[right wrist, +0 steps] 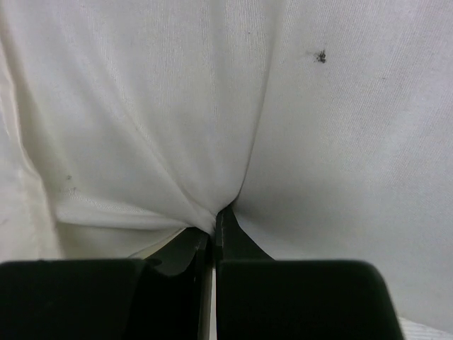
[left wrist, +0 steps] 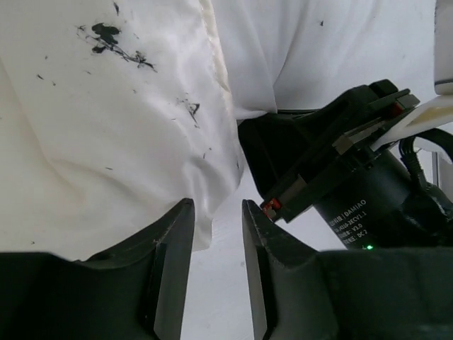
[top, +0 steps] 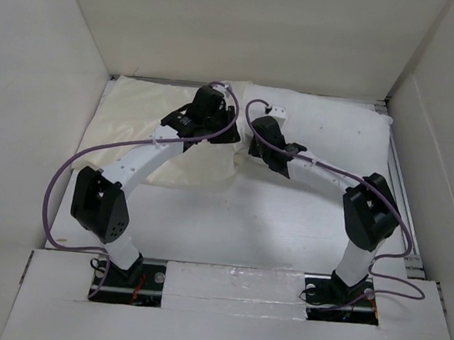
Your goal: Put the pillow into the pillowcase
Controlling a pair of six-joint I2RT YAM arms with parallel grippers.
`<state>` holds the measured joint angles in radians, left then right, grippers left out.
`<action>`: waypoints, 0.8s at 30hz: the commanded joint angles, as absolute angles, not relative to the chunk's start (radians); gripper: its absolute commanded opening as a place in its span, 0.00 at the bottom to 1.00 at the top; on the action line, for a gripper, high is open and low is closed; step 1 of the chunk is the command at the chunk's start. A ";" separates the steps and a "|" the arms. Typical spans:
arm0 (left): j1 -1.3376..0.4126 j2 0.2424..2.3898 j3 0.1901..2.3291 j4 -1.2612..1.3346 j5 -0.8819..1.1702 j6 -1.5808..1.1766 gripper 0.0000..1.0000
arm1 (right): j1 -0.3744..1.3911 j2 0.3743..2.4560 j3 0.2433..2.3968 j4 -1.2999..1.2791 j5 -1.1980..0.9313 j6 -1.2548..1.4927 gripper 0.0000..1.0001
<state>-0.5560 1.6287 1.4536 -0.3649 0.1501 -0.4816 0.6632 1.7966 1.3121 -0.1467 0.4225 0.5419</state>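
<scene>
The cream pillowcase (top: 136,122) lies flat at the back left, with dark marks showing in the left wrist view (left wrist: 106,127). The white pillow (top: 333,135) lies beside it at the back right, its left edge meeting the pillowcase's right edge. My left gripper (top: 228,134) is open and empty at the pillowcase's right edge; the fabric's hem hangs just past the left finger (left wrist: 173,234) and bare table shows in the gap (left wrist: 216,205). My right gripper (top: 254,148) is shut on a pinch of white pillow fabric (right wrist: 340,127) at the pillow's left edge, jaws together (right wrist: 214,216).
White walls (top: 44,82) box in the table on the left, back and right. A metal rail (top: 403,201) runs along the right side. A white board (top: 241,286) covers the near edge by the arm bases. Purple cables (top: 59,179) loop off both arms. The two grippers are close together.
</scene>
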 commanded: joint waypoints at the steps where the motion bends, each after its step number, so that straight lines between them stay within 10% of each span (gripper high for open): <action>1: -0.566 1.600 1.477 -0.394 0.152 -0.494 0.30 | 0.676 1.798 1.272 -0.071 0.431 0.574 0.00; 3: -0.566 1.617 1.489 -0.403 0.138 -0.494 0.02 | 0.686 1.789 1.250 -0.040 0.414 0.584 0.00; 7: -0.566 1.650 1.479 -0.393 0.138 -0.505 0.00 | 0.686 1.789 1.241 -0.031 0.393 0.584 0.00; 9: -0.566 1.661 1.479 -0.406 0.117 -0.505 0.16 | 0.686 1.767 1.241 -0.031 0.381 0.584 0.00; 11: -0.566 1.661 1.470 -0.407 0.107 -0.505 0.51 | 0.686 1.753 1.241 -0.022 0.348 0.595 0.00; 13: -0.566 1.661 1.457 -0.396 0.095 -0.505 0.61 | 0.686 1.724 1.226 0.014 0.299 0.595 0.00; 24: -0.566 1.719 1.476 -0.419 0.028 -0.505 0.62 | 0.715 1.681 1.216 0.035 0.261 0.606 0.00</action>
<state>-0.5632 1.6886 1.4532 -0.4088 0.0566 -0.5056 0.6830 1.7405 1.2072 -0.0429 0.3134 0.5804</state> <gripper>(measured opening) 0.625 0.026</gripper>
